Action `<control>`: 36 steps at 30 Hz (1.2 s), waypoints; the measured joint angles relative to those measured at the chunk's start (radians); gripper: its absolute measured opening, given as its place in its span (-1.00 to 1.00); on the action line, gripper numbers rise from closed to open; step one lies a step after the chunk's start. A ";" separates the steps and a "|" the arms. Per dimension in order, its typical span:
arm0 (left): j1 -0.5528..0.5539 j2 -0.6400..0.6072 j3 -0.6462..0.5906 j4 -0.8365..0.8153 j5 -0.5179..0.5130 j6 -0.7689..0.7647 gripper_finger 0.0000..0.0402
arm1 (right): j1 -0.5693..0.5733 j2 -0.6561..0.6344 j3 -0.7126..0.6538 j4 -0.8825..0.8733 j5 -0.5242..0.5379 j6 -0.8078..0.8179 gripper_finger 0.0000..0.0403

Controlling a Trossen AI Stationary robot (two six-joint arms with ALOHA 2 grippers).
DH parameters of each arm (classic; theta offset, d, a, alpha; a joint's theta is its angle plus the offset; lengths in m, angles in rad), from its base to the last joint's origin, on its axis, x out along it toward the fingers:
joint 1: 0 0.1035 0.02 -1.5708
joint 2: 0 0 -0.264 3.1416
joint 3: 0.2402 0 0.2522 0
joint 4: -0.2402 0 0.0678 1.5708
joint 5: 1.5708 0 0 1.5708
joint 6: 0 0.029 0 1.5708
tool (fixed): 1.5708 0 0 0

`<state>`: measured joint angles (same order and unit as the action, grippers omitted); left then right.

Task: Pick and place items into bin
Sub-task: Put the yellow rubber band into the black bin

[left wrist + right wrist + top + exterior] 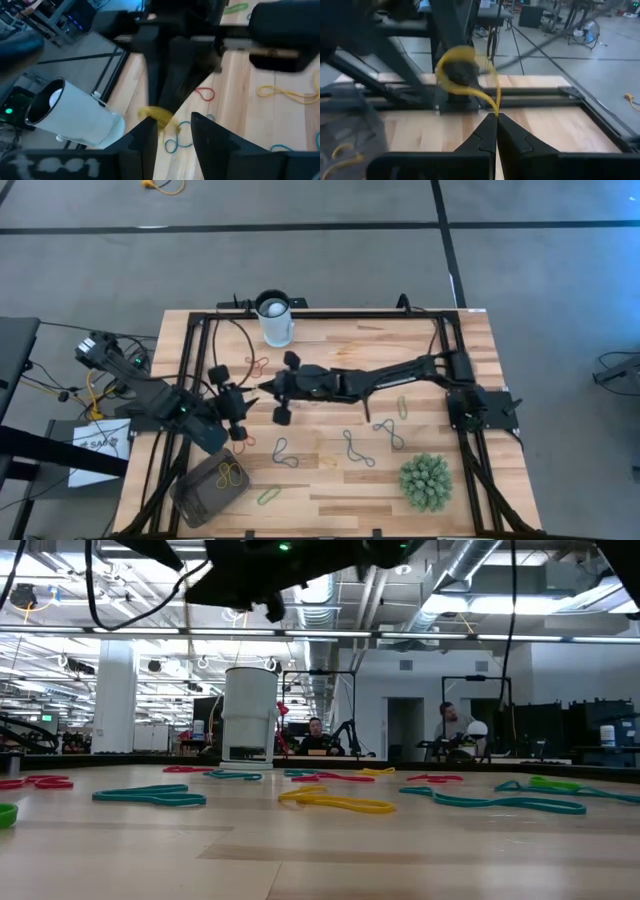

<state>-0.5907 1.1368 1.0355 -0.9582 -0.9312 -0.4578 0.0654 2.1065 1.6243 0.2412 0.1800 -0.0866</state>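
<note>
A pale wooden table (330, 480) is filling the middle of a grey-floored workshop, and we are taking the bin (210, 488) at its near-left corner as our landmark. Two yellow bands are already lying inside it, and a green band (268, 497) is resting just beside its right edge. Farther right, blue-grey bands (285, 452) are lying scattered on the wood, well apart from the bin, with a spiky plant ball (425, 481) beyond them and a white cup (276, 319) at the far edge. Our right gripper (496, 117) is pinching a yellow band (470, 85) between fully closed fingers, up and to the right of the bin, still clear of it. Our left gripper (172, 132) is hovering high beyond the bin, right at the right gripper's fingertips, with its fingers parted and nothing between them. To finish this step well, we judge the right arm should be handing the dangling loop to the left gripper, which should be closing on it, carrying it fully over the bin's opening, and lowering before letting go so the band does not drape over the rim.
</note>
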 joint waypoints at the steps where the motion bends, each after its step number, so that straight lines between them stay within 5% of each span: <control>1: 0.001 0.009 0.000 0.000 -0.001 -0.008 -0.47 | 0.000 0.014 0.023 -0.019 -0.001 -0.001 -1.00; 11: 0.001 0.027 0.000 -0.076 -0.061 -0.118 -0.50 | 0.006 0.054 0.101 -0.061 0.002 -0.053 -1.00; 16: 0.001 0.027 0.000 -0.104 -0.069 -0.127 -0.83 | 0.005 0.046 0.101 -0.053 0.007 -0.053 -0.98; 23: 0.001 0.027 0.000 -0.110 -0.070 -0.066 -0.99 | 0.006 0.046 0.101 -0.103 0.014 -0.098 -0.76; 29: 0.001 0.027 0.057 -0.301 -0.057 -0.209 -1.00 | 0.028 -0.034 0.101 -0.271 0.092 -0.108 -0.59; 32: -0.008 0.026 0.105 -0.398 0.074 -0.268 -1.00 | 0.045 -0.083 0.101 -0.405 0.097 -0.098 -0.55; 36: -0.042 0.026 0.133 -0.397 0.422 -0.280 -1.00 | 0.067 -0.139 0.100 -0.593 0.114 -0.032 -0.54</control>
<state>-0.6323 1.1629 1.1683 -1.3550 -0.5094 -0.7382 0.1322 1.9672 1.7245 -0.3519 0.2939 -0.1189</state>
